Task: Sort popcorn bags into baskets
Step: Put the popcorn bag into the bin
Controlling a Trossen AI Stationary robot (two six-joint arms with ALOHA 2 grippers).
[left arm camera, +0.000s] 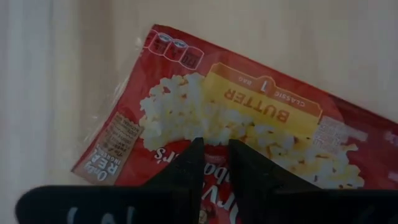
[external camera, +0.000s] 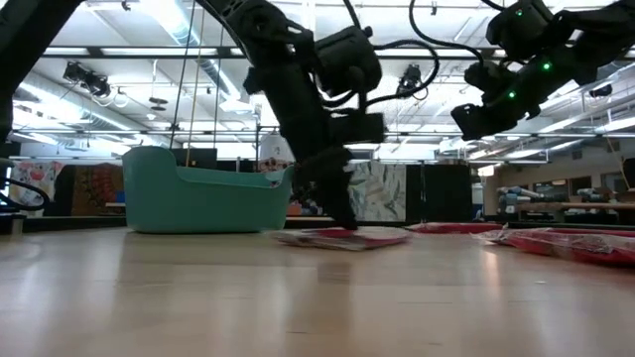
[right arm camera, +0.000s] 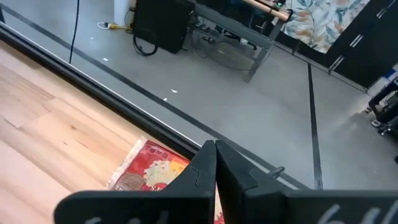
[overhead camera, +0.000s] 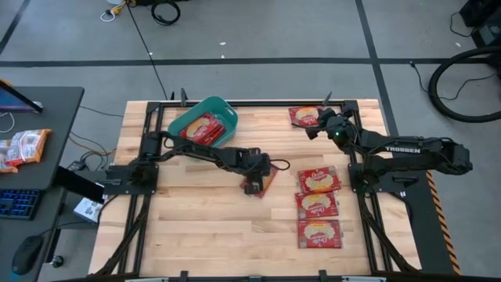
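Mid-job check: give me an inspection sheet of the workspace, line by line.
Surface: wooden table, bare at the front.
Job's things: popcorn bags in the teal basket; three bags in a column at right; one at the back edge; one mid-table.
Clutter: nothing seen on the table.
Grippers: left gripper down on the mid-table bag, fingers nearly together; right gripper raised near the back-edge bag, shut.
Cables: on the floor behind.
Surroundings: side desk with snack packet.

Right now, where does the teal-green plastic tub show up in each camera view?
High view: the teal-green plastic rectangular tub sits at the table's far edge, left of centre, red popcorn bags inside.
Low view: left of centre, behind the left arm.
Left wrist view: not in it.
Right wrist view: not in it.
Shared landmark: the left hand, down on a red bag.
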